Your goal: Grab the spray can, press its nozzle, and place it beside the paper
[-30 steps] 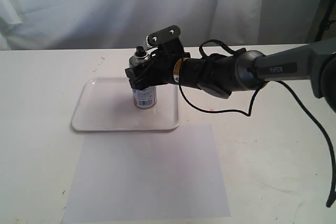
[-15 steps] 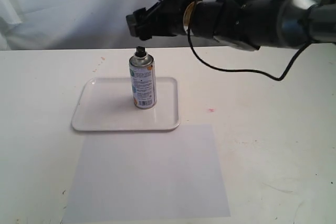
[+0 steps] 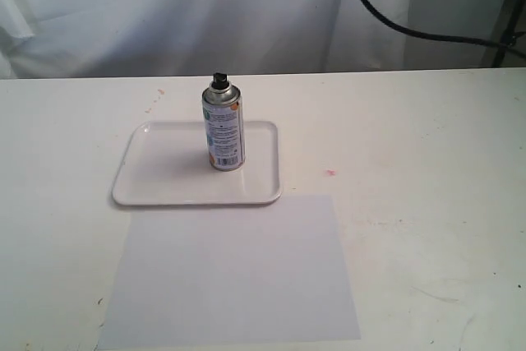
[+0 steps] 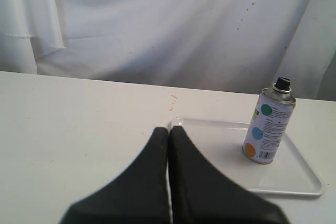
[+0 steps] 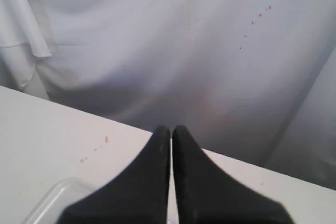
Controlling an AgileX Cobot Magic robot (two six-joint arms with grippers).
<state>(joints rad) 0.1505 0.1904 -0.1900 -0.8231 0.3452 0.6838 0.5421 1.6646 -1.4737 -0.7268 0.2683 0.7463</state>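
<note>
Spray can (image 3: 223,133): stands upright on the white tray (image 3: 164,191) near the paper (image 3: 238,277), nozzle (image 3: 219,80) uppermost and free to press, already let go; my left pincer (image 4: 169,132) and right pincer (image 5: 171,129) are both closed tight, holding nothing.

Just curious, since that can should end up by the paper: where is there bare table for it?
In the exterior view, the widest bare table lies right of the paper and tray. A narrower strip runs left of the paper. There is no gap between tray and paper; the spray can stands on the tray's right half.
</note>
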